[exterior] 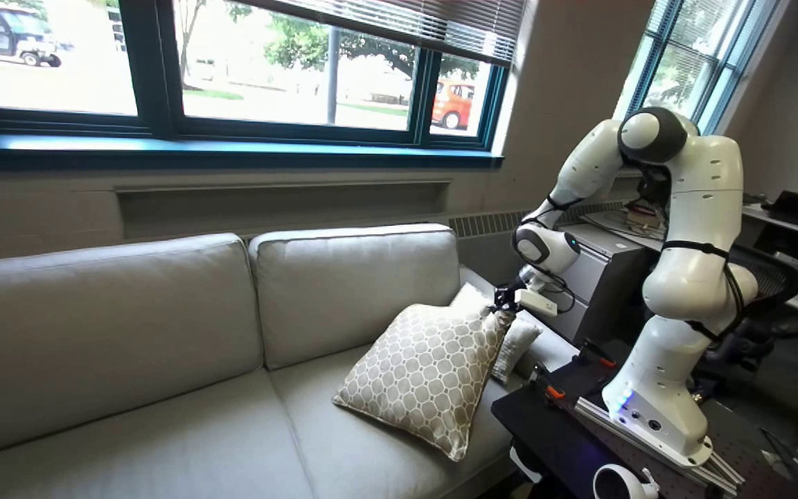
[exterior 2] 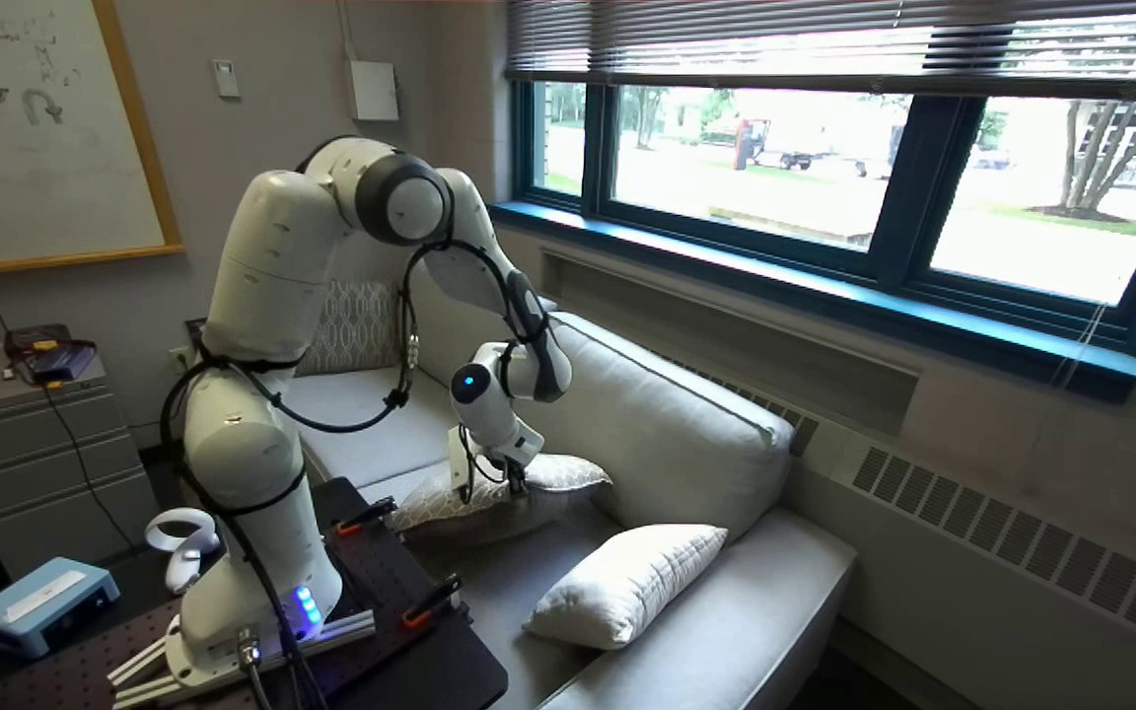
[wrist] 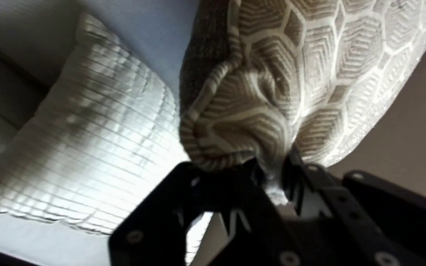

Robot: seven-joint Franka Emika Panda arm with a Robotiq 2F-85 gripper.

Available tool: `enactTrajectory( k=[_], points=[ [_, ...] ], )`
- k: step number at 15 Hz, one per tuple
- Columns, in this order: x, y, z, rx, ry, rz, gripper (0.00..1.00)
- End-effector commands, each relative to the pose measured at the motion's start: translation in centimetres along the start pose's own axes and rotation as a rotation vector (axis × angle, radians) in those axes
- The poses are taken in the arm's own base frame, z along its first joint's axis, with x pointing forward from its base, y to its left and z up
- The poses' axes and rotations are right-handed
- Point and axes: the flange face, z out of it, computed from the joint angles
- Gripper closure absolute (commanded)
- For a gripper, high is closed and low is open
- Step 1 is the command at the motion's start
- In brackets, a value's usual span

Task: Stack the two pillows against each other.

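Observation:
The large beige pillow with the white lattice (exterior: 427,367) is tilted on the couch seat, one corner raised. It also shows in an exterior view (exterior 2: 568,473) and in the wrist view (wrist: 320,66). My gripper (exterior: 503,306) is shut on that corner; the fabric is bunched between the fingers (wrist: 272,173). The gripper shows small in an exterior view (exterior 2: 517,483). The smaller cream-white pillow (exterior 2: 627,587) leans on the couch armrest, apart from the beige one. It is partly hidden behind the beige pillow in an exterior view (exterior: 515,346) and lies left in the wrist view (wrist: 98,133).
The couch back cushions (exterior: 357,284) rise behind the pillows. The armrest (exterior 2: 726,631) is beside the cream-white pillow. The black robot table (exterior 2: 430,641) with orange-black clamps (exterior 2: 433,602) borders the seat. Another patterned pillow (exterior 2: 359,330) stands at the couch's far end.

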Motion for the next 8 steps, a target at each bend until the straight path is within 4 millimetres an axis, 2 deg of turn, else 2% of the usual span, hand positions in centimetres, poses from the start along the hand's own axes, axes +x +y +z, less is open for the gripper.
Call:
enactTrajectory(
  k=[1, 8],
  points=[
    [0.7, 3.3, -6.9, -0.038, 0.115, 0.066, 0.94],
    [2.0, 12.3, -15.6, -0.109, 0.293, 0.195, 0.94]
  ],
)
